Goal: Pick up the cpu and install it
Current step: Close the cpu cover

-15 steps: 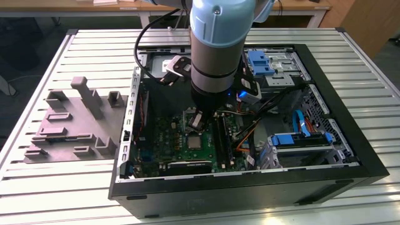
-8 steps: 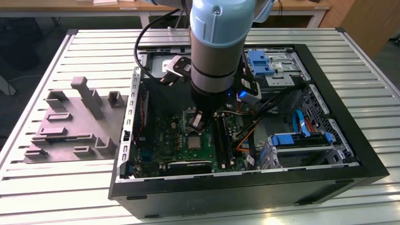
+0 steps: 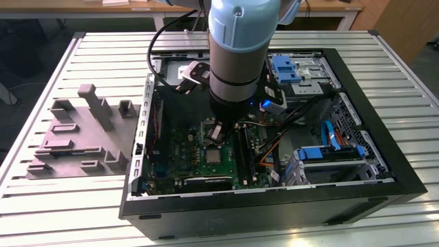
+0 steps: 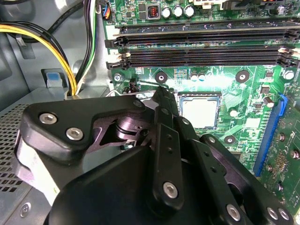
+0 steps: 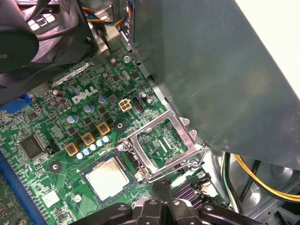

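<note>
First wrist view: I see the cpu (image 5: 109,177) seated in its socket, my claw (image 5: 161,199) pressed together just beside it, holding nothing.

Exterior overhead; wrist views near motherboard (image 5: 56,154)

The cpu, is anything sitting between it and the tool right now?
Nothing visible does. The cpu already lies flat in its socket with the socket frame swung open beside it; the tool sits just off its edge.
</note>
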Robot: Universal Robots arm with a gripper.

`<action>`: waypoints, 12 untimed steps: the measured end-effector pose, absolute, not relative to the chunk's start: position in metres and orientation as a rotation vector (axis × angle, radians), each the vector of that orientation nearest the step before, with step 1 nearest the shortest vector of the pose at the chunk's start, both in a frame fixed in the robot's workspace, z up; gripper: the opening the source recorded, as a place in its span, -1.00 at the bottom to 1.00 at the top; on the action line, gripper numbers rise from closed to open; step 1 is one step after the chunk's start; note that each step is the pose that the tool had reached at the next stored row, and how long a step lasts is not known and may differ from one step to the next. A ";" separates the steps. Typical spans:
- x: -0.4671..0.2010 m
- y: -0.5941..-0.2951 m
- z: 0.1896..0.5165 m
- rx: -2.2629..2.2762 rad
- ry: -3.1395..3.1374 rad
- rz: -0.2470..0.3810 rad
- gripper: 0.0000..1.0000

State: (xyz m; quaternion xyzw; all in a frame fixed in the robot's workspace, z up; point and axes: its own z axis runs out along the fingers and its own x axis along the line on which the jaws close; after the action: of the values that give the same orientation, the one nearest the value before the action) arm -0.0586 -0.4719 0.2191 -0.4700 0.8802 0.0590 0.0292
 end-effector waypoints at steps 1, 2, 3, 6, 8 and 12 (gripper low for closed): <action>-0.059 -0.472 0.219 -1.449 2.715 0.182 -0.79; -0.059 -0.472 0.219 -1.449 2.714 0.184 -0.79; -0.059 -0.472 0.219 -1.450 2.713 0.186 -0.79; -0.058 -0.470 0.219 -1.454 2.707 0.195 -0.79; -0.058 -0.468 0.219 -1.454 2.707 0.196 -0.79; -0.058 -0.467 0.219 -1.445 2.691 0.237 -0.79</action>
State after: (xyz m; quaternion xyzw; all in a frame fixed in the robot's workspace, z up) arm -0.0580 -0.4666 0.2187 -0.4714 0.8777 0.0772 0.0388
